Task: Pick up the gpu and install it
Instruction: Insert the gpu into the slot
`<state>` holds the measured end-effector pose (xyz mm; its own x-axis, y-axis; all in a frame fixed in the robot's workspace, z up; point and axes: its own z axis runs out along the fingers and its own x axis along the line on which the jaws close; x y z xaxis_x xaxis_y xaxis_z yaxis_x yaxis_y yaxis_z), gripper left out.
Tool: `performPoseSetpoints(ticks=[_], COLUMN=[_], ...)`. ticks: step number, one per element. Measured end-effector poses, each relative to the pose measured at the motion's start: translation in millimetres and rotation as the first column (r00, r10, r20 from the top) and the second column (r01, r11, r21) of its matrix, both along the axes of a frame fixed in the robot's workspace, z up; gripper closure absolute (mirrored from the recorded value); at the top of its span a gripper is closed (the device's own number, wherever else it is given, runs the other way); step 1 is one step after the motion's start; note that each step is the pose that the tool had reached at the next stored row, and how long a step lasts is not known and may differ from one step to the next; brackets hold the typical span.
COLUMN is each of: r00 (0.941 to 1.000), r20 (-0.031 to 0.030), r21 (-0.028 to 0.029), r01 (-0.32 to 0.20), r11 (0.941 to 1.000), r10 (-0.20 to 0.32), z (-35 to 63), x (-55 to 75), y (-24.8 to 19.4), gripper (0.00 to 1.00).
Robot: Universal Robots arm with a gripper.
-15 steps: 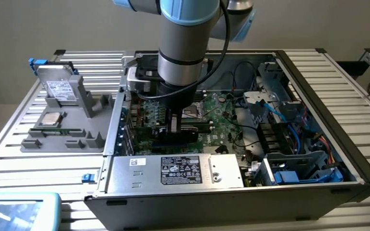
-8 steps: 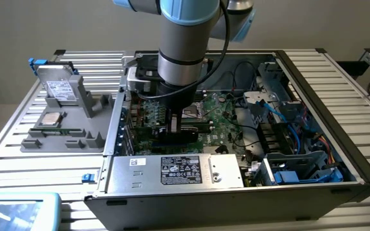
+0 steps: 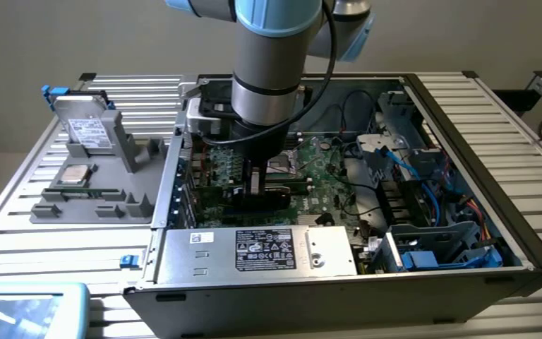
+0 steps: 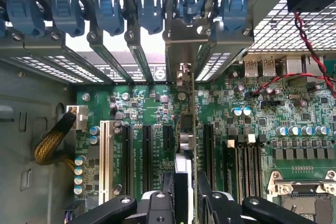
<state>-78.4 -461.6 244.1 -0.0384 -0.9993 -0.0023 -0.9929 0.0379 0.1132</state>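
- Wrist view: gripper (image 4: 185,203) has its jaws clamped on the top edge of the gpu (image 4: 192,129), card held edge-on, standing upright over the motherboard (image 4: 252,129).
- gpu's silver bracket end sits up against the rear slot openings of the case, under the row of blue retention clips (image 4: 148,9); card lines up with 1 of the long black expansion slots (image 4: 207,150). Can't tell if the edge connector is fully seated.
- Exterior view: arm (image 3: 269,85) reaches straight down into the open computer case (image 3: 459,183); gripper (image 3: 255,185) is low over the motherboard, near the middle of the case.
- Grey parts tray (image 3: 97,183) on the bench (image 3: 26,240), at the exterior view's left of the case, carries a silver hard drive (image 3: 85,131) standing up.
- Handling, my read: gpu looks light and stiff, a thin board, fragile at components and gold contacts. Best held by bare board edges or the cooler block, as now, not the bracket tip.
- Risk, my read: any tilt could jam the card in the slot or stress the board; loose cables (image 4: 310,51) stay well apart from it.
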Motion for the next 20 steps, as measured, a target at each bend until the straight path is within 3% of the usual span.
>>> performPoseSetpoints(ticks=[7,20], r00=[0.9999,0.9998], r20=[0.0001,0.0001], r21=[-0.0068,-0.0070], r01=[0.015,0.018], r11=[0.9999,0.9998], r10=[-0.015,-0.018], z=[-0.3,-0.3], x=[0.3,0.2], y=[0.0,1.1], gripper=[0.72,0.72])
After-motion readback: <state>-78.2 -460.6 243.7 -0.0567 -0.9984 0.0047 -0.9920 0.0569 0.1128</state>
